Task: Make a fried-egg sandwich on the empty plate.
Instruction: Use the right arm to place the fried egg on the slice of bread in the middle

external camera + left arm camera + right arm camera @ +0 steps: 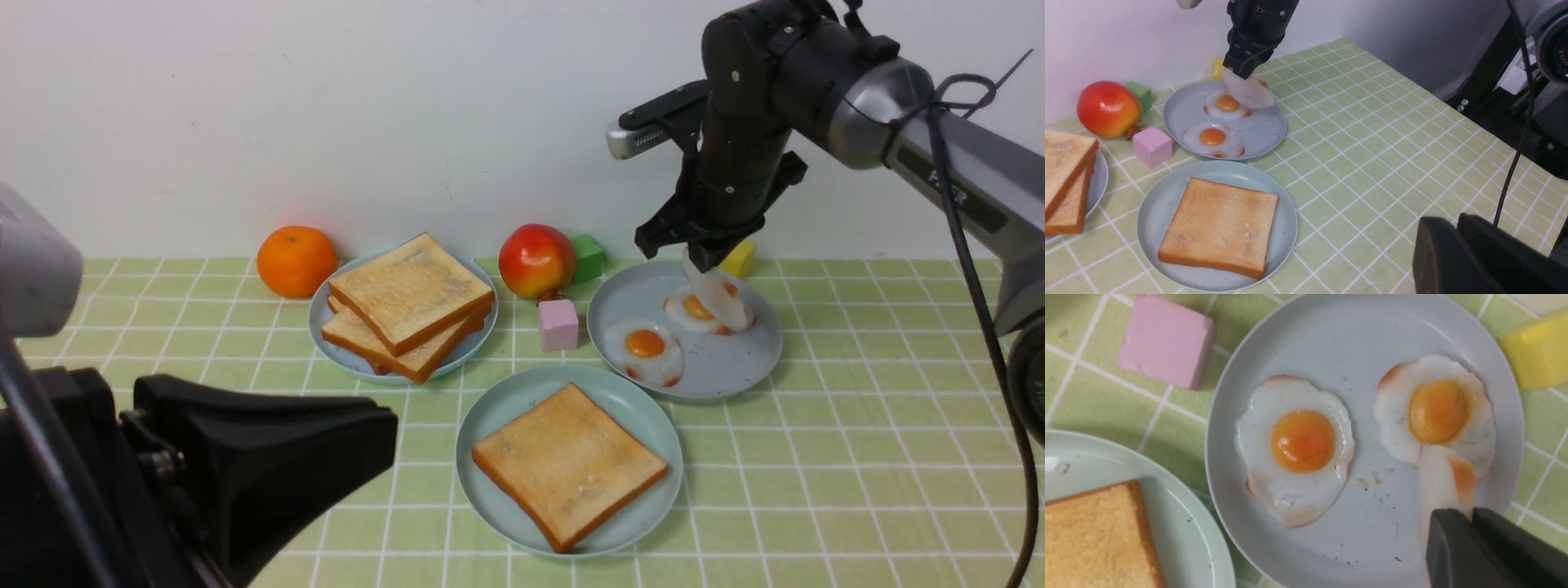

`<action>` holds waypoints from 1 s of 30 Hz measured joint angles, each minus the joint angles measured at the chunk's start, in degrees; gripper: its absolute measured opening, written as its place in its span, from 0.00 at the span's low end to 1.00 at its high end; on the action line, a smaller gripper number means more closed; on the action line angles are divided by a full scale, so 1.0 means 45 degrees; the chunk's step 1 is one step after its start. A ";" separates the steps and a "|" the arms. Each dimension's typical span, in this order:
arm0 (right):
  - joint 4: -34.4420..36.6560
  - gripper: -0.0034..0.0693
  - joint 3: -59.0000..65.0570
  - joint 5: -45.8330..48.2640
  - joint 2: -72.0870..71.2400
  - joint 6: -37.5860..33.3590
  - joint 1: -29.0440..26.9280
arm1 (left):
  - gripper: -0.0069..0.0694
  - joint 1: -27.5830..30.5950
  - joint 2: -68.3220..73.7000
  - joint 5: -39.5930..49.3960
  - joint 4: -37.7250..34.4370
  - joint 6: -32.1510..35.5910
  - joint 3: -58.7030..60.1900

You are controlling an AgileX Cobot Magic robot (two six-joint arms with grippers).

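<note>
Front view shows you the right gripper (704, 260) clamped on the egg (724, 300), tilted over the grey plate (718, 371), with toast (569, 464) on the mint plate (506, 402); left wrist view shows the left gripper (1455, 241) closed and empty; right wrist view shows the egg's edge pinched above two other eggs (1294, 449).

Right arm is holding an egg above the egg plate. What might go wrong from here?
1. The right gripper pinches the fried egg at one edge only, so it hangs almost vertically and may slip out in transit.
2. Its lower edge hangs close over the rear egg on the grey plate; a low sideways move might drag that egg.
3. Hanging edge-on, it may fold or land off-centre on the toast in the mint plate.
</note>
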 joint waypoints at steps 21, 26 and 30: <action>0.0435 0.11 0.5086 0.0039 -0.4386 0.1958 0.3415 | 0.19 0.0000 0.0000 0.1140 0.2799 -0.0918 0.0000; 0.0476 0.11 0.5569 0.0026 -0.4323 0.2410 0.4107 | 0.19 0.0000 0.0000 0.1938 0.4240 -0.2511 0.0000; 0.0406 0.11 0.5590 -0.0020 -0.3933 0.2627 0.4193 | 0.19 0.0000 0.0000 0.2423 0.5118 -0.3757 0.0000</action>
